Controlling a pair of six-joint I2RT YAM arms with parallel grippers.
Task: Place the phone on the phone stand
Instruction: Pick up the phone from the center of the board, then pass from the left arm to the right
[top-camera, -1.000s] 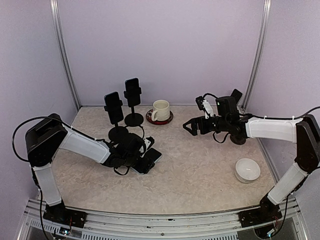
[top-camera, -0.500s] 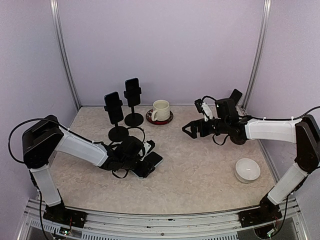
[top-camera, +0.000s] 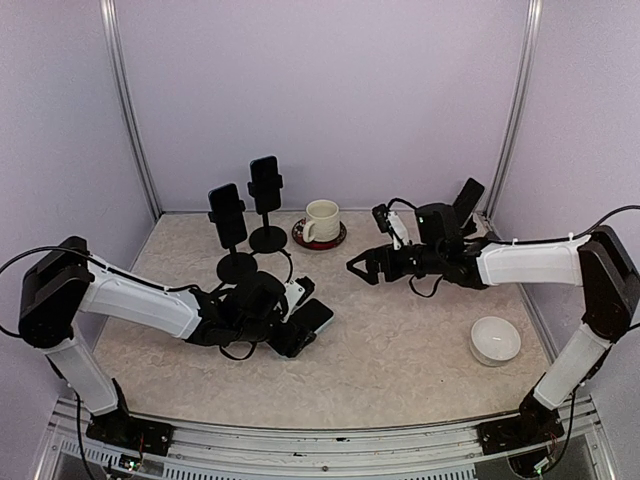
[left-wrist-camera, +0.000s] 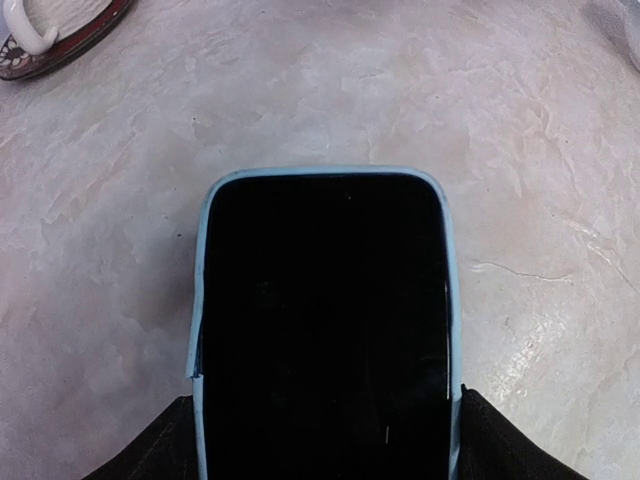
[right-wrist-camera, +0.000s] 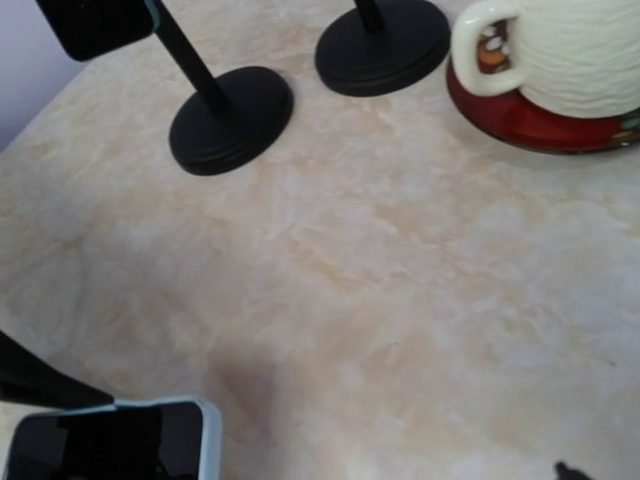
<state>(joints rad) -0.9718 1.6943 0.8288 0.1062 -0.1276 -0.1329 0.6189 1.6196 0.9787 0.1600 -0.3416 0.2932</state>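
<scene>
Over the last second the left arm has stretched lower and further toward the middle of the bench (top-camera: 400, 345). Its elbow has dropped toward the left edge, and the phone (left-wrist-camera: 325, 320) has gone a little rightward with it. The right claw (top-camera: 357, 268) has come leftward, away from the right edge; its fingers stand spread with nothing between them.

The left claw (top-camera: 288, 328) pinches the phone. In the left wrist view a dark finger (left-wrist-camera: 150, 450) sits against each long side of the pale-blue case at its near end. The screen faces up and the far end juts out ahead of the claw. The phone is left of the bench's middle, just in front of the nearer stand (top-camera: 237, 267) and well short of the mug (top-camera: 322, 220) by the back edge. Whether it touches the bench I cannot tell. The right claw hangs well apart from it, to its right and further back.
</scene>
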